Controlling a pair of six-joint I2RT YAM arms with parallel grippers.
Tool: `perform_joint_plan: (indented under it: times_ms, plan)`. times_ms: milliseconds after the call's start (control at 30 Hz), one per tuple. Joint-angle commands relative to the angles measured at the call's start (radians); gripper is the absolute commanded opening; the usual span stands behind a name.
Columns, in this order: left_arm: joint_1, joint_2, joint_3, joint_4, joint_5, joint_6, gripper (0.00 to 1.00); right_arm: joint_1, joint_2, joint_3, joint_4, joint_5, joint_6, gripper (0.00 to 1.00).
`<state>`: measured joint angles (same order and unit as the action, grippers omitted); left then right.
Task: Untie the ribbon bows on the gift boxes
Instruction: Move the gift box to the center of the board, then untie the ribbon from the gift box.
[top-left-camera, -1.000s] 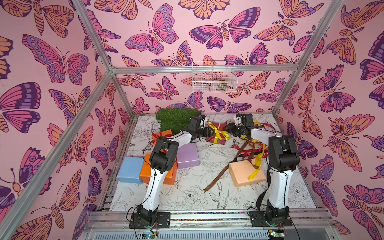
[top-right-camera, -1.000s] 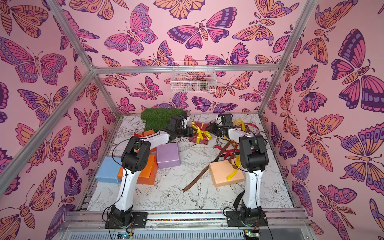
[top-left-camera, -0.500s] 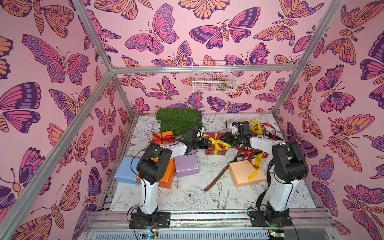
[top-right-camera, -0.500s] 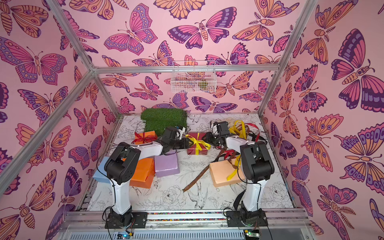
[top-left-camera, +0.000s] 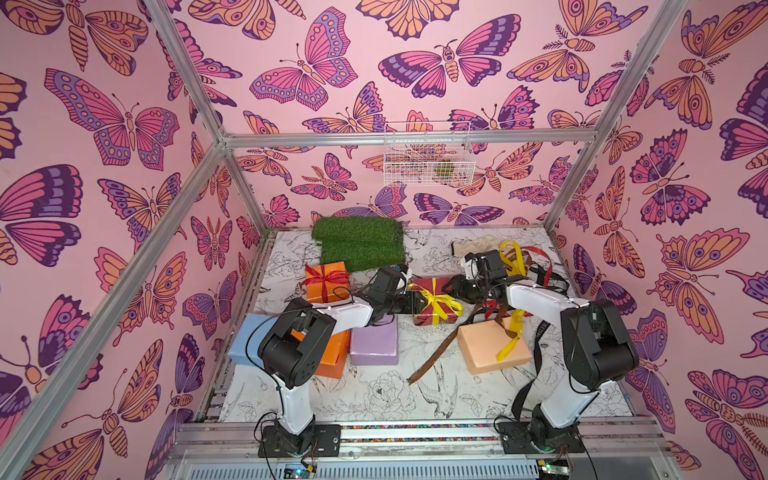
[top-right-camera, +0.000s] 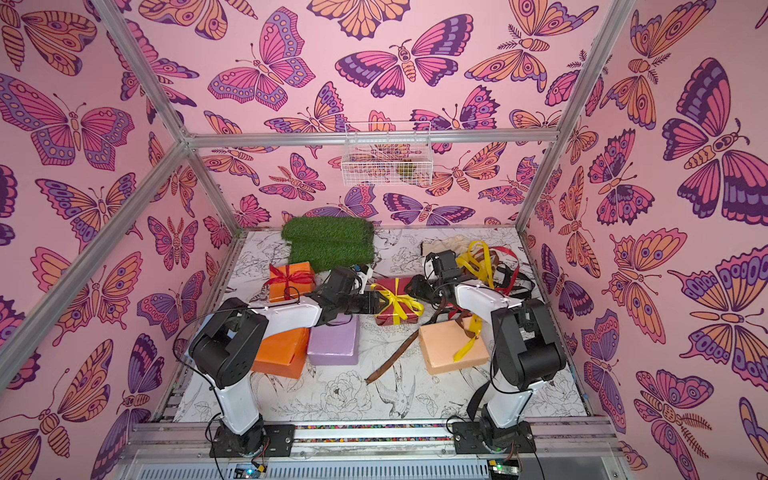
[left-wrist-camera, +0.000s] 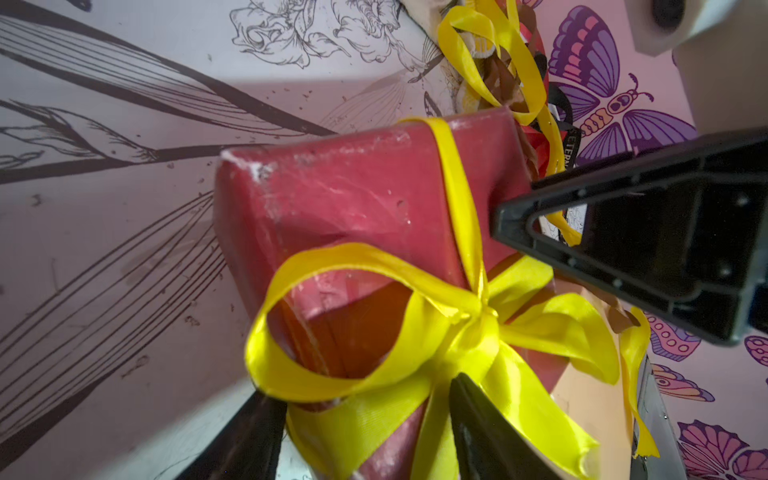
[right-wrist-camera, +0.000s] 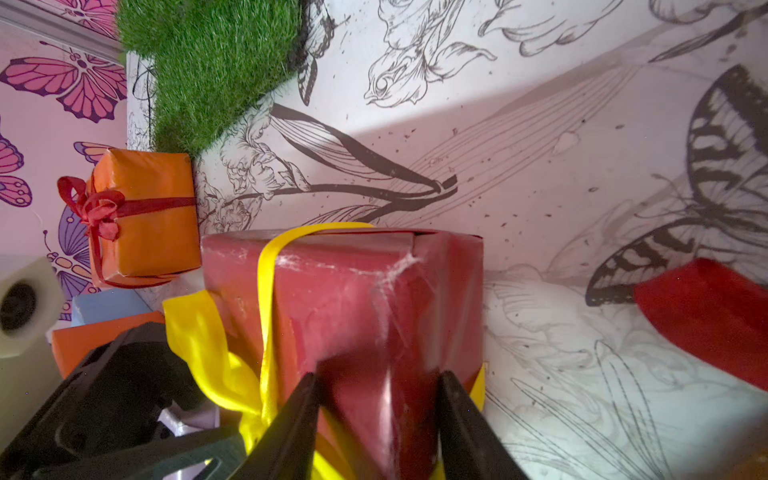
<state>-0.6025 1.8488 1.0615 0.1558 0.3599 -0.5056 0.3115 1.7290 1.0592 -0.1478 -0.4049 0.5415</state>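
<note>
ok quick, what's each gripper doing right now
Left gripper: jaws astride the yellow bow on the dark red box; not gripping it.
Right gripper: closed on the dark red box.

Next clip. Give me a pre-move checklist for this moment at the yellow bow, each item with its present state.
1. Right gripper clamps the dark red box: ok, a finger on each side of its end.
2. Left gripper at the yellow bow: ok, a tail lies between its fingers.
3. Tail pinched: not ok, jaws stand apart.
4. Bow loosened: not ok, both loops intact.
5. Loose ribbons clear of the pull: cannot tell.
</note>
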Motion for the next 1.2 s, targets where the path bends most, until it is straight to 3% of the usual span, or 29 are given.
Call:
perform_joint_plan:
  times_ms: [0, 267, 433, 733, 900, 1167]
  plan:
    - [-0.008, -0.042, 0.08, -0.095, -0.04, 0.09, 0.67, 0.017, 0.036, 0.052, -0.052, -0.055, -0.039, 0.47]
    - [-0.009, -0.083, 0.167, -0.334, -0.146, 0.181, 0.75, 0.017, 0.053, 0.116, -0.116, -0.006, -0.088, 0.48]
    - [-0.008, -0.105, 0.161, -0.362, -0.188, 0.191, 0.76, 0.017, 0.046, 0.148, -0.153, 0.017, -0.11, 0.49]
    - [0.059, 0.0, 0.319, -0.384, -0.155, 0.265, 0.75, 0.056, -0.146, 0.13, -0.259, 0.189, -0.201, 0.45]
    - [0.095, 0.077, 0.392, -0.384, -0.082, 0.277, 0.73, 0.07, -0.222, 0.099, -0.274, 0.063, -0.225, 0.39]
    - [0.091, 0.139, 0.402, -0.377, 0.014, 0.308, 0.72, 0.116, -0.22, 0.041, -0.319, -0.054, -0.233, 0.39]
